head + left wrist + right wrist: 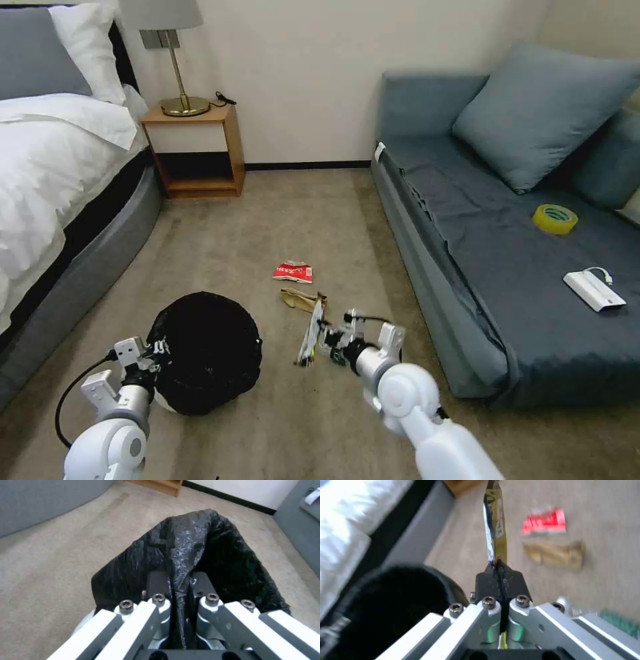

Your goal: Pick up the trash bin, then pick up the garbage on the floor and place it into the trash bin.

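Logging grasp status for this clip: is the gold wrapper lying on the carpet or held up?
Held up. The right gripper is shut on the wrapper, which sticks out edge-on from its fingertips, beside the trash bin whose bag the left gripper pinches.

Beige carpet [280, 220] carried the red-white snack packet [293, 272], with crumpled brown paper [300, 299] just beside it; the sofa [480, 267] bore a yellow tape roll [555, 219] and a white box [593, 291], apart.
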